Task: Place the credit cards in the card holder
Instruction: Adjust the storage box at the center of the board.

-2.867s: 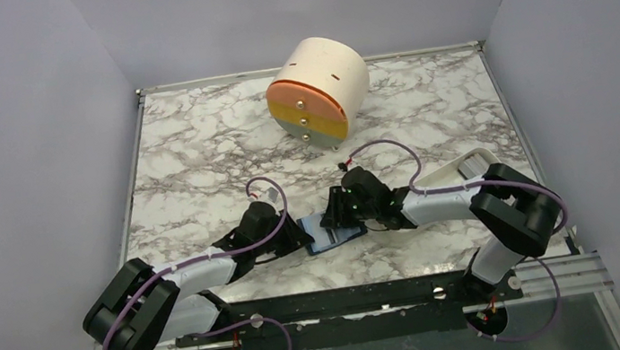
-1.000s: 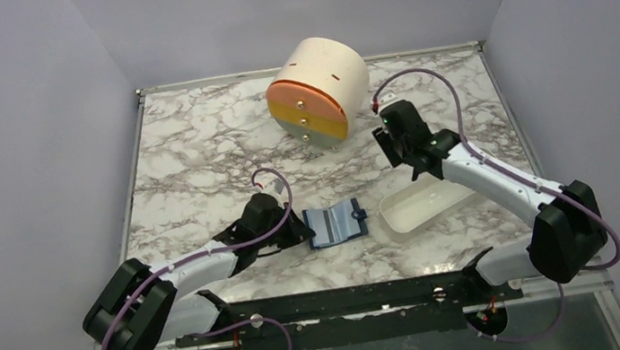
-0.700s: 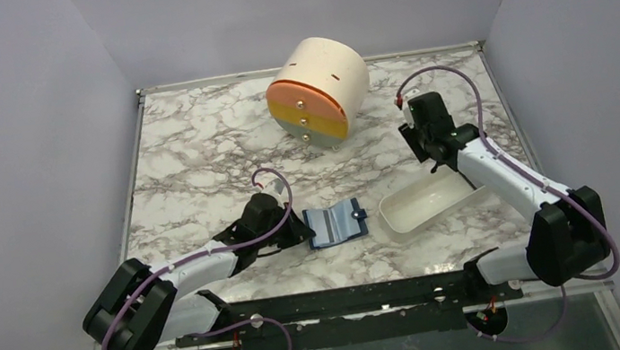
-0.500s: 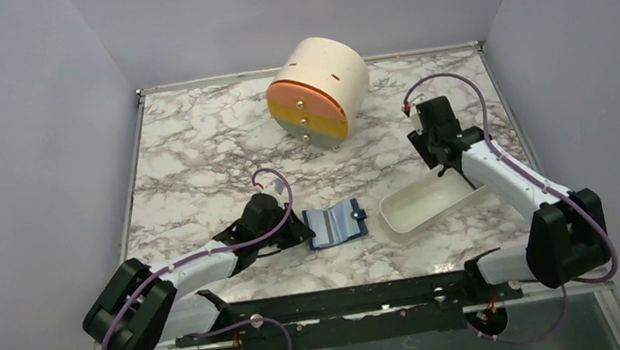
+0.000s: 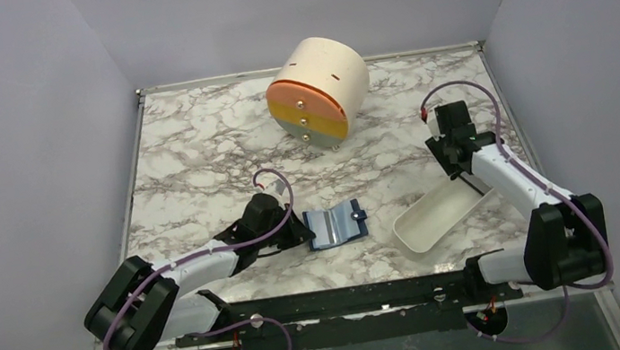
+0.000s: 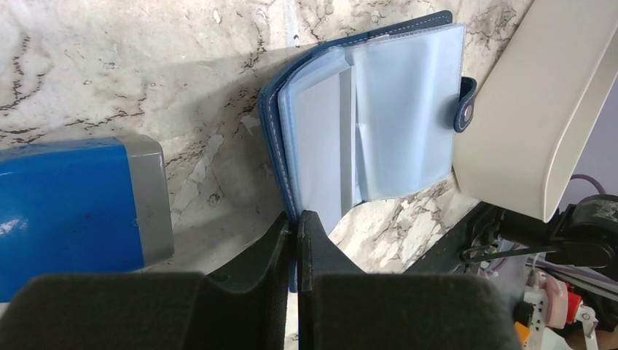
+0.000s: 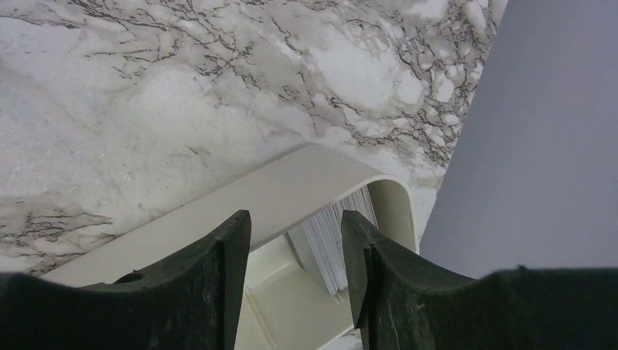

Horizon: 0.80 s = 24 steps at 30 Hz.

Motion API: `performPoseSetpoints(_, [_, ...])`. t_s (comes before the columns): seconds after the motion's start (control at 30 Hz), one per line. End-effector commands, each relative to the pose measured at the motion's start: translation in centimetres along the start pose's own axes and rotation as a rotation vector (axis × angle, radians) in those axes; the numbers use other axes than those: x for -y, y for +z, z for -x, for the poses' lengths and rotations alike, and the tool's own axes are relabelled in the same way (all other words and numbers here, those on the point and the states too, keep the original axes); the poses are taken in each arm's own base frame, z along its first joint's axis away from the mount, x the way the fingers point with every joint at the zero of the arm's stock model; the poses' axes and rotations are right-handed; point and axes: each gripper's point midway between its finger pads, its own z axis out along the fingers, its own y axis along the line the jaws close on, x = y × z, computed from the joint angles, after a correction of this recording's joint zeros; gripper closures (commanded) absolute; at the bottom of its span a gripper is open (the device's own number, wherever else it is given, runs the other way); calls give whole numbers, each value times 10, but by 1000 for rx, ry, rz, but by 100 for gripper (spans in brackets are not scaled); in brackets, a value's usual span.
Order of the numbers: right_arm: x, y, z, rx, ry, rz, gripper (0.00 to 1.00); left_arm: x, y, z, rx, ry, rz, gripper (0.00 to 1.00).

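Swung right from the card holder (image 6: 379, 124) my left gripper (image 6: 297, 219) is clamping, my half-open right gripper (image 7: 295, 219) is nearing credit cards (image 7: 342, 244) in the tray (image 7: 240, 204).

The left gripper (image 6: 296, 219) pinches the open card holder (image 6: 372, 124) by its edge, between a blue block (image 6: 65, 204) and a white tray (image 6: 539, 109).

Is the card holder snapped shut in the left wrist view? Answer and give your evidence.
No: the card holder lies spread open, its pale blue sleeves showing and its snap tab hanging unfastened at one edge.
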Motion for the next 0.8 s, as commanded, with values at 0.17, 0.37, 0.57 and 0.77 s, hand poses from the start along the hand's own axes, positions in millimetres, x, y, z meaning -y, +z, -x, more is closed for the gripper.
performPoseSetpoints(0.17, [13,-31,8,24,-33,31,51,4,4,-5,-29,23,-23,100])
performPoseSetpoints(0.37, [0,-40,-9,-26,-103,121,49,4,4,-5,-29,22,-23,100])
performPoseSetpoints(0.57, [-7,-32,-10,27,-143,132,49,4,5,-6,-35,21,-27,100])
performPoseSetpoints(0.77, [-10,-18,3,67,-140,125,49,4,4,-6,-28,19,-28,100])
